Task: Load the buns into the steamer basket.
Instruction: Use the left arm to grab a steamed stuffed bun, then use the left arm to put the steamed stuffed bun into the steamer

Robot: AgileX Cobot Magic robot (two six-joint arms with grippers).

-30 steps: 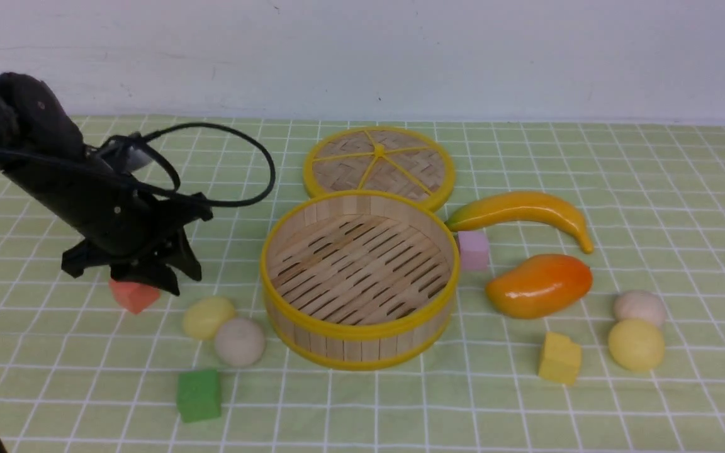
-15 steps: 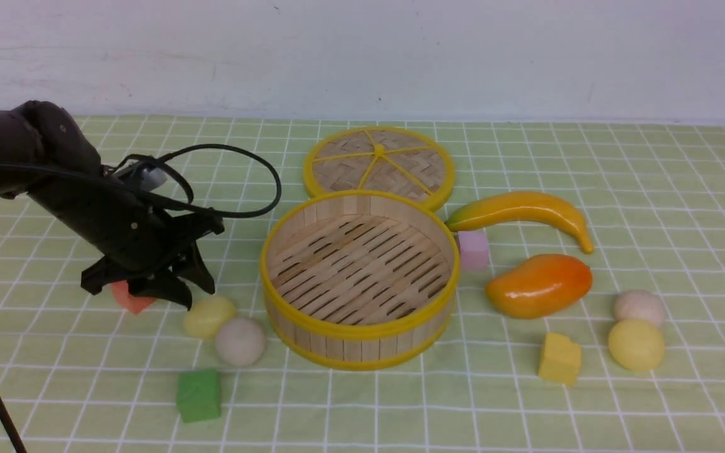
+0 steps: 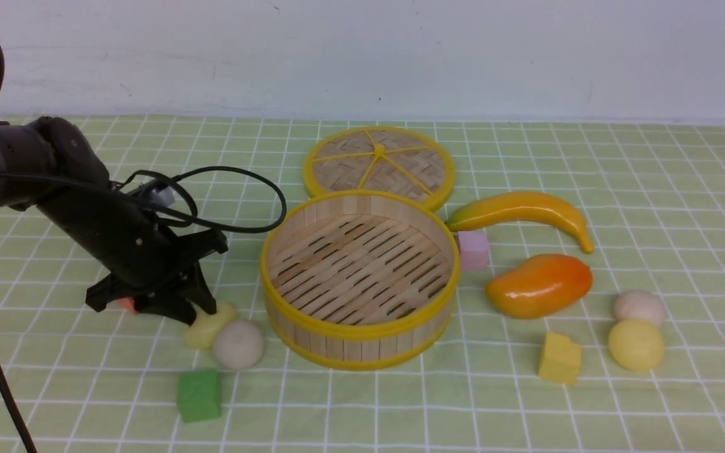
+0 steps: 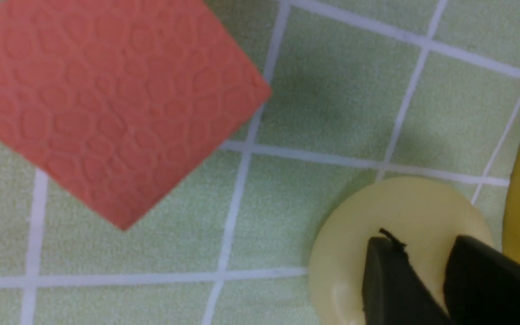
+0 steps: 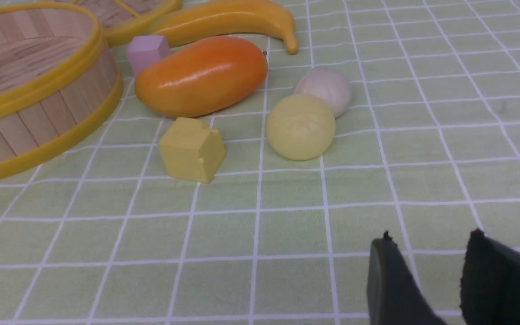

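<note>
Left gripper (image 3: 199,308) sits low over the green checked cloth (image 3: 683,207). Its dark fingertips (image 4: 391,280) are narrowly parted and lie across the top of a pale yellow bun (image 3: 208,328); whether they pinch it or only touch it I cannot tell. That bun touches an off-white bun (image 3: 238,343), and both lie on the cloth just beside the steamer basket (image 3: 360,332), on its left. A red cube (image 4: 106,104) lies near the gripped-at bun but apart from it. Right gripper (image 5: 427,289) hovers just above the cloth, jaws apart with nothing between them. To the basket's right, past the mango (image 3: 539,285), a second yellow bun (image 3: 636,344) touches a second off-white bun (image 3: 639,307).
</note>
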